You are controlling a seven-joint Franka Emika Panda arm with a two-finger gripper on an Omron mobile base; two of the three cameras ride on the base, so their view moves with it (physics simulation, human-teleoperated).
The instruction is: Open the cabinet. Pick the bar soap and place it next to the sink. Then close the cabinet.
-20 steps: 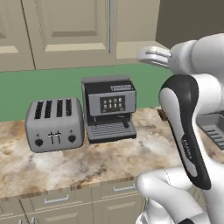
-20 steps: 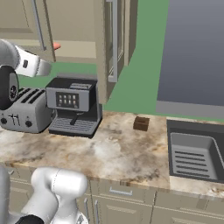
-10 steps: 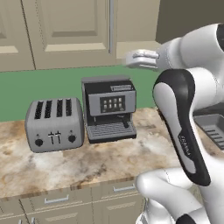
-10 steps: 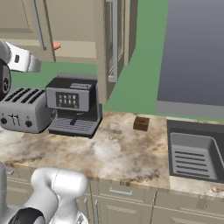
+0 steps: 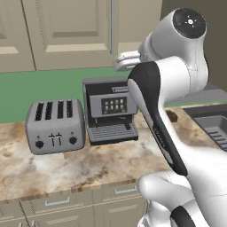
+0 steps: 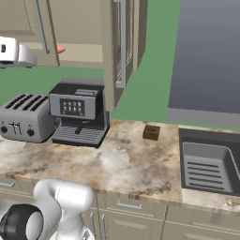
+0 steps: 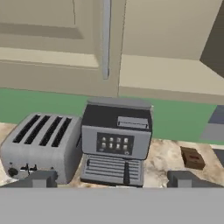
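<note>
Your pincer (image 7: 112, 183) hangs wide open and empty, with the cabinet (image 7: 144, 43) up ahead of it, one door swung out, while the bar soap (image 6: 60, 48) peeks pink on the cabinet's bottom shelf beyond the fingertips.

One wall cabinet (image 5: 66, 33) with two doors, one swung open, and two long silver bar handles (image 6: 123, 42). One marbled surface (image 6: 126, 161) carries three things: one silver toaster (image 5: 55, 125) with four slots, one grey coffee machine (image 5: 111, 109), and one small dark brown block (image 6: 151, 132). One dark grey sink (image 6: 208, 166) is set into the surface. One small salmon-pink bar soap (image 6: 60, 48) peeks from the cabinet. Several drawers (image 6: 133, 206) with short horizontal handles run below the surface; the exact number cannot be told. One white robot arm (image 5: 175, 88) with one pincer (image 7: 113, 180).
</note>
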